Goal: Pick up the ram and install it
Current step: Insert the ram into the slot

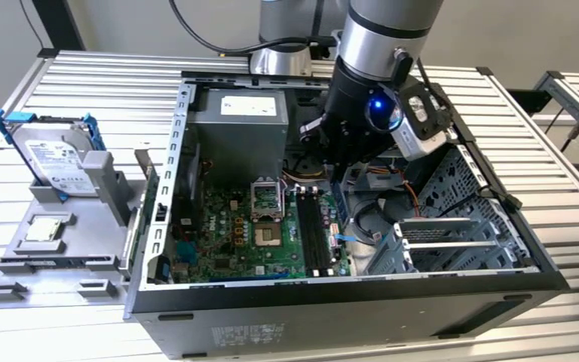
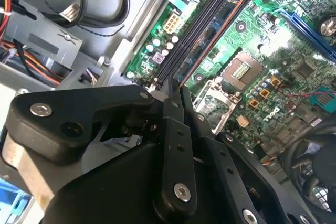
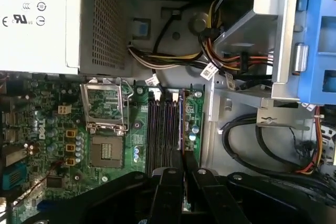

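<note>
Surface: a ribbed aluminium table [image 1: 88,75]; I reference every item to the open grey metal computer case [image 1: 320,317] lying on its side on it.

1. Flat grey plastic tray [image 1: 28,279], just beside the case on the exterior view's left. It carries a small square silver processor chip [image 1: 46,228] and, behind that, a silver hard drive with blue brackets [image 1: 56,162] propped upright.
2. Green motherboard [image 1: 239,241], on the case floor, with an empty square processor socket [image 1: 269,234] and a row of black memory slots [image 1: 315,226] alongside.
3. Black two-finger gripper [image 1: 345,170], reaching down inside the case above the memory slots. In both wrist views I see its fingers pinched onto the ram [image 3: 182,129], a long thin dark circuit-board stick. It is held edge-on between the fingertips [image 3: 168,179] and lined up along the slots. I cannot tell whether its lower edge touches a slot.
4. Second wrist view: the ram [image 2: 212,43] runs from the gripper [image 2: 176,95] along the slot row.
5. Grey boxed power supply [image 1: 244,113], at the case's far wall.
</note>
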`<state>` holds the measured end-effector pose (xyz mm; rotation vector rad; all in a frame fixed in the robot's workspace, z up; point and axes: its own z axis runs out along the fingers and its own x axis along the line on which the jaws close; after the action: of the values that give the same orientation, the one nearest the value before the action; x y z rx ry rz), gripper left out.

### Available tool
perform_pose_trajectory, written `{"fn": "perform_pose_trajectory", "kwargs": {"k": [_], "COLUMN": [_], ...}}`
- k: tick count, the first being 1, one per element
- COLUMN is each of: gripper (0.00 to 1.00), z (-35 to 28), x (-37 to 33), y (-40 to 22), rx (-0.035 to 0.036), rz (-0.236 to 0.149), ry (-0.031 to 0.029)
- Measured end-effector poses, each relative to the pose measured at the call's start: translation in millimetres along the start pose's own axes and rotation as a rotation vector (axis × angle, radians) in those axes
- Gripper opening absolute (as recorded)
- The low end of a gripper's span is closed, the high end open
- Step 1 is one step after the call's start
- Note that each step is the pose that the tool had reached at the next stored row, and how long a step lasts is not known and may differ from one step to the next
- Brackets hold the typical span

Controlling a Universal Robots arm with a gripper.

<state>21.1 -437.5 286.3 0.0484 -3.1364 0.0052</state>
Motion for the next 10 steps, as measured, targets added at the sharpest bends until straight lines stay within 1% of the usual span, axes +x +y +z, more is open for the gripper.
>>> {"fn": "perform_pose_trajectory", "kwargs": {"k": [2, 4, 6, 8, 10], "gripper": [0.0, 0.0, 0.0, 0.0, 0.0], "z": [2.6, 3.7, 6.3, 9.9, 13.0], "x": [0.6, 1.2, 2.2, 2.4, 2.6], "y": [-0.4, -1.2, -1.5, -1.6, -2.3], "rx": [0.0004, 0.0008, 0.0006, 0.0006, 0.0006], "rz": [0.002, 0.003, 0.003, 0.005, 0.017], "ry": [0.0013, 0.0102, 0.0153, 0.0155, 0.0149]}}
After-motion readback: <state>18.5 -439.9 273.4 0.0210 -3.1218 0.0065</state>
